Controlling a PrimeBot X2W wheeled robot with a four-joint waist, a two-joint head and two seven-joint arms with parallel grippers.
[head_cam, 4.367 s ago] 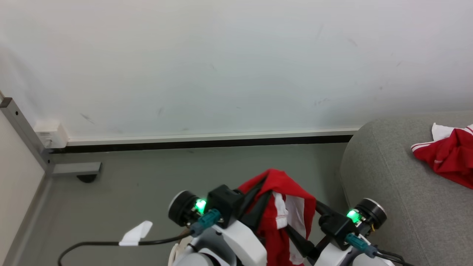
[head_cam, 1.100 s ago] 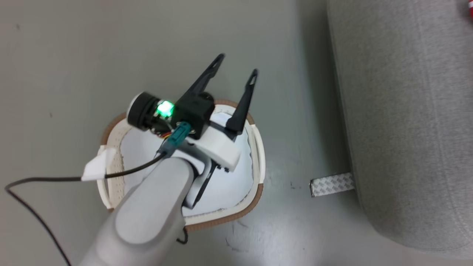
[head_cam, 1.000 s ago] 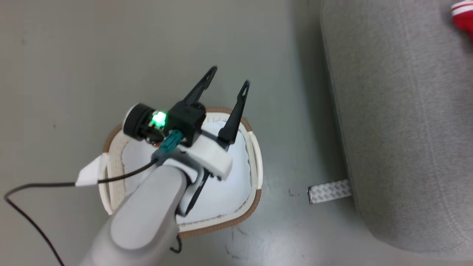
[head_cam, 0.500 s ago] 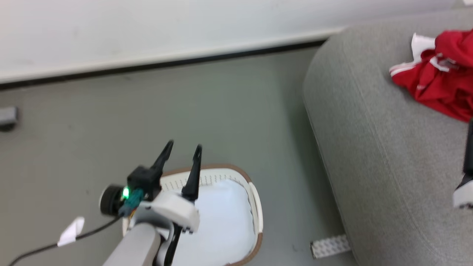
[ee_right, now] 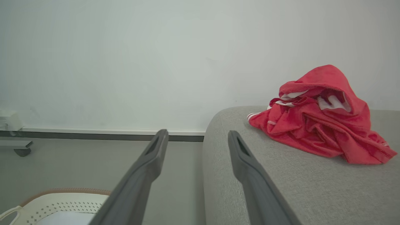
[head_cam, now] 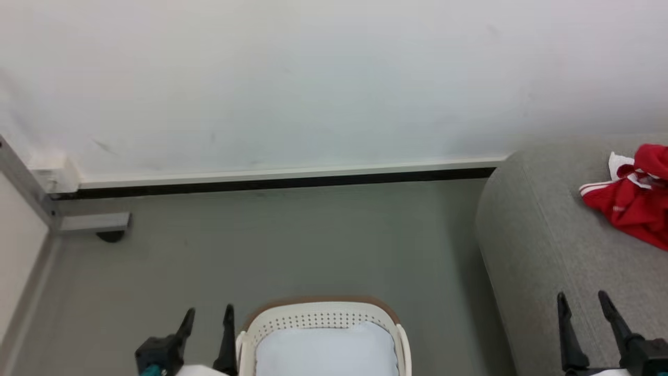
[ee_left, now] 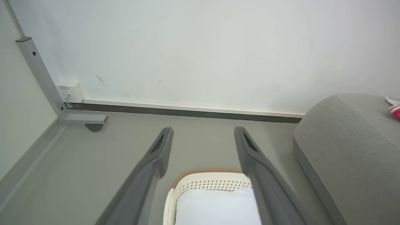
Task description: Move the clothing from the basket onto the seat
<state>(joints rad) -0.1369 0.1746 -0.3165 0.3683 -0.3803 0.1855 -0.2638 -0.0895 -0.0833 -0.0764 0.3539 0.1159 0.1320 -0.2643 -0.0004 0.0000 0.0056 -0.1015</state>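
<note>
- Lying crumpled at right edge of head view, mid-height: clothing [head_cam: 634, 209], red w/ white trim, on top of seat [head_cam: 543, 245]; in right wrist view, same heap at upper right on grey cushion.
- Running down right side of frame: seat, grey fabric, rounded end next to floor [head_cam: 287, 245].
- Standing at bottom centre on floor: basket [head_cam: 323, 319], well apart from clothing; perforated white wall, brown rim, pale white inside.
- Poking up at lower left, just beside basket's left rim: left gripper [head_cam: 209, 309]; fingers wide apart, floor showing btwn them; in left wrist view, basket's far rim btwn the two fingers.
- Poking up at lower right, in front of seat's grey fabric: right gripper [head_cam: 582, 294]; fingers wide apart, grey fabric btwn them, well short of clothing.
- Bkgd: white wall [head_cam: 313, 78] across top, dark baseboard strip [head_cam: 282, 181] under it, grey metal post [head_cam: 23, 176] at left edge w/ caster [head_cam: 110, 236] below.
</note>
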